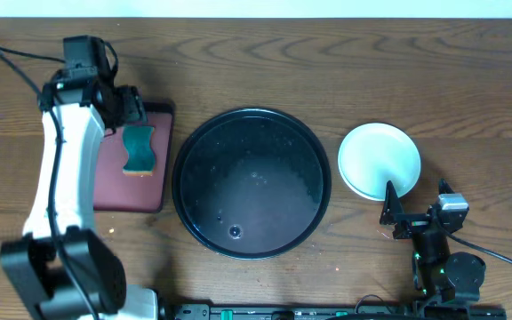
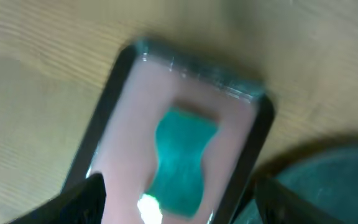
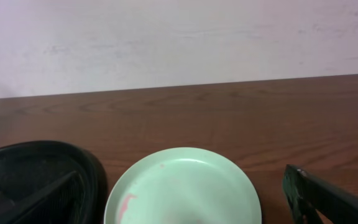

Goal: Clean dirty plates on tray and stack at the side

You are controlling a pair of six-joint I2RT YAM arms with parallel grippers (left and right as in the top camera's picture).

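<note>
The black tray (image 1: 204,233) lies mid-table with no plate on it; its rim also shows in the right wrist view (image 3: 92,167). A pale mint-green plate (image 1: 379,158) sits on the wood to the right of the tray. In the right wrist view the plate (image 3: 185,183) has a small red smear on its left side. I cannot tell whether other plates lie under it. My right gripper (image 1: 396,213) is open just in front of the plate, its fingers (image 3: 185,214) to either side. My left gripper (image 1: 134,107) is open above the green sponge (image 2: 182,158).
A rectangular red tray (image 1: 114,178) holding the green sponge (image 1: 138,148) lies left of the black tray; its rim also shows in the left wrist view (image 2: 191,65). A pale wall runs behind the table's far edge (image 3: 179,84).
</note>
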